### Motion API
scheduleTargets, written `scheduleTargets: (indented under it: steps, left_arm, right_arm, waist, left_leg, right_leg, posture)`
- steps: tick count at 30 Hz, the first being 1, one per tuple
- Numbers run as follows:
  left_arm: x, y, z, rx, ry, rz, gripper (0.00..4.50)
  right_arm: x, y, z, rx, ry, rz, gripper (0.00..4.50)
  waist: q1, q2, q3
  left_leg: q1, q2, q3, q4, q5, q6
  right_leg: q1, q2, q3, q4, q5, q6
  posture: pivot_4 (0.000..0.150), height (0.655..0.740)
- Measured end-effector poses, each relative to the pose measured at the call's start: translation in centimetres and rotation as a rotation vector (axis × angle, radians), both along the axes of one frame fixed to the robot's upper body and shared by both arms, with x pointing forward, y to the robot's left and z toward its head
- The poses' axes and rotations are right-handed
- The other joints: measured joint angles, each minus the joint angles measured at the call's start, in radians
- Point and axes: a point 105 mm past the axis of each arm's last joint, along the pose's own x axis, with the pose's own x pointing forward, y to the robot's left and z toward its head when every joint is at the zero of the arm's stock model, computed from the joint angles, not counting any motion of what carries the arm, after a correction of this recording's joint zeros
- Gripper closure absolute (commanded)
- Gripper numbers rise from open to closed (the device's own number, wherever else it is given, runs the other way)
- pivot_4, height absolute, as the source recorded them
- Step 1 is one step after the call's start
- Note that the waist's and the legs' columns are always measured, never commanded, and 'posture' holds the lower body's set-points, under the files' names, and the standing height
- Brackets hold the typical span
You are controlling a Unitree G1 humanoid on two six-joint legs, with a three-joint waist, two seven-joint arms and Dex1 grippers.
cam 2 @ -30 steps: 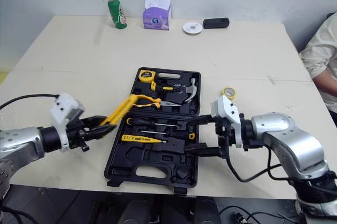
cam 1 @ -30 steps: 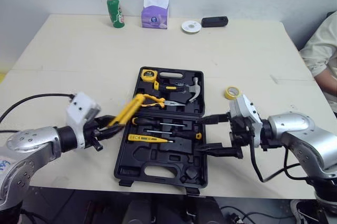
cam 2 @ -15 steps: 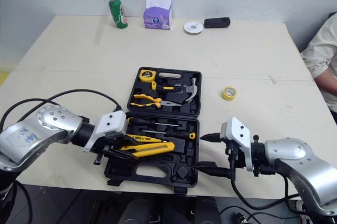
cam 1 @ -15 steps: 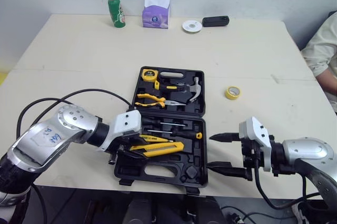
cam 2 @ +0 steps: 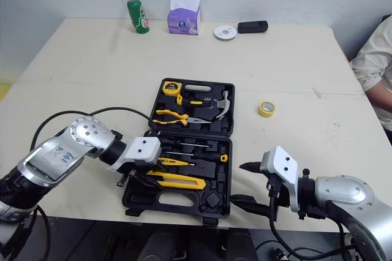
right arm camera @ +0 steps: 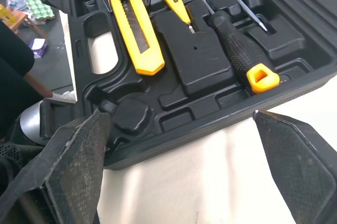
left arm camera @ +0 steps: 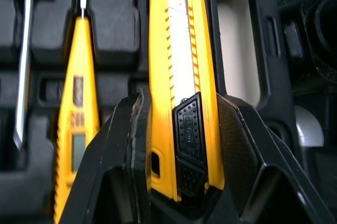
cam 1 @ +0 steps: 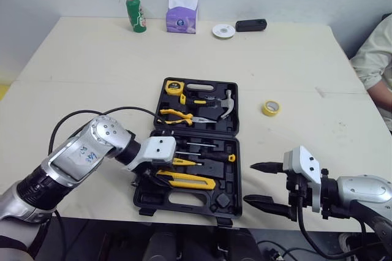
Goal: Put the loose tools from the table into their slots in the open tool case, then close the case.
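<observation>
While the left gripper (cam 1: 149,174) pinches a yellow utility knife (cam 1: 187,179) in the near half of the open tool case (cam 1: 228,169), the right gripper (cam 1: 252,182) hangs spread just beside the case's right edge. A yellow tape roll (cam 1: 270,108) lies loose on the table (cam 1: 92,65).

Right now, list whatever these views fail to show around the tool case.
Utility knife rear end: left wrist view, covered by the left tool clamped on it.
Knife seated in its tool case slot or not: head views, the left arm blocks it.
Person: cut off by the right edge of the head views.
Green bottle label: too small to read.
</observation>
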Motion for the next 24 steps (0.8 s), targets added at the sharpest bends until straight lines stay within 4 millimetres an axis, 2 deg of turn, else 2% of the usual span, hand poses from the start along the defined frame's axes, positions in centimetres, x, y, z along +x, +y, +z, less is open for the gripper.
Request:
scheduleTargets:
  steps: [7,9,11,12,14,15,17,20,23,24]
  left_arm:
    - [0.4,-0.6,-0.2,-0.023,-0.005,0.009,3.11]
    - [0.3,-0.6,-0.2,-0.022,0.003,0.01,2.1]
    - [0.3,-0.2,0.0,-0.016,0.009,0.024,1.4]
    - [0.3,0.0,0.1,-0.011,0.006,0.029,0.87]
    - [0.0,-0.1,0.3,-0.007,-0.003,0.006,0.14]
    - [-0.3,-0.1,0.3,-0.009,0.005,-0.002,0.06]
    - [-0.3,0.1,0.4,-0.021,0.007,0.001,0.06]
    - [0.1,-0.3,1.9,-0.136,-0.048,0.003,0.06]
    - [0.0,-1.5,3.0,-0.317,-0.086,-0.01,0.89]
    - [-0.2,-1.8,3.0,-0.382,-0.078,-0.018,1.35]
  right_arm:
    - [0.8,0.0,0.8,0.001,-0.067,-0.014,0.0]
    - [1.1,-0.2,0.9,-0.002,-0.083,-0.022,0.0]
    - [1.3,-0.3,0.8,-0.002,-0.08,-0.03,0.0]
    - [1.3,-0.4,0.8,-0.002,-0.078,-0.033,0.0]
    - [1.4,-0.4,0.8,-0.002,-0.078,-0.033,0.0]
    - [1.4,-0.3,0.9,0.002,-0.08,-0.023,0.0]
    - [1.3,-0.2,1.1,0.011,-0.079,-0.012,0.0]
    - [1.1,0.2,1.4,0.039,-0.07,0.011,0.0]
    - [1.2,0.4,1.7,0.049,-0.078,0.019,0.0]
    - [1.2,0.4,1.8,0.052,-0.078,0.02,0.0]
  waist:
    - [-0.002,0.0,0.0]
    - [-0.001,0.0,0.0]
    - [-0.003,0.0,0.0]
    - [-0.004,0.0,0.0]
    - [-0.003,0.0,0.0]
    - [-0.003,0.0,0.0]
    - [-0.003,0.0,0.0]
    - [-0.003,0.0,0.0]
    - [-0.003,0.0,0.0]
    - [-0.004,0.0,0.0]
  left_leg:
    - [0.001,0.0,0.0,0.001,0.0,0.0]
    - [0.001,0.0,0.0,0.001,0.0,0.0]
    - [0.001,0.0,0.0,0.001,0.0,0.0]
    - [0.001,0.0,0.0,0.001,0.0,0.0]
    - [0.001,0.0,0.0,0.001,0.0,0.001]
    - [0.001,0.0,0.0,0.001,0.001,0.001]
    - [0.001,0.0,0.0,0.002,0.001,0.001]
    - [0.001,0.0,-0.001,0.002,0.001,0.001]
    - [0.001,-0.001,-0.001,0.002,0.001,0.001]
    - [0.001,0.0,-0.001,0.002,0.001,0.001]
  right_leg:
    - [0.001,0.0,0.0,0.001,0.0,0.0]
    - [0.001,0.0,0.0,0.001,0.0,0.0]
    - [0.001,0.0,0.0,0.003,0.0,0.0]
    - [0.001,0.0,0.0,0.005,0.0,0.0]
    - [0.001,0.0,0.0,0.005,0.0,0.0]
    - [0.001,0.0,0.0,0.005,0.0,0.0]
    - [0.001,0.0,0.0,0.005,0.0,0.0]
    - [0.001,-0.001,0.0,0.005,0.0,0.0]
    - [0.002,-0.001,0.0,0.006,0.0,0.001]
    - [0.002,-0.001,0.0,0.006,0.0,0.001]
  posture:
    - [0.15,0.7316]
    - [0.15,0.7316]
    - [0.15,0.7316]
    - [0.15,0.7316]
    - [0.15,0.7316]
    - [0.15,0.7316]
    - [0.15,0.7316]
    - [0.15,0.7316]
    - [0.15,0.7316]
    - [0.15,0.7316]
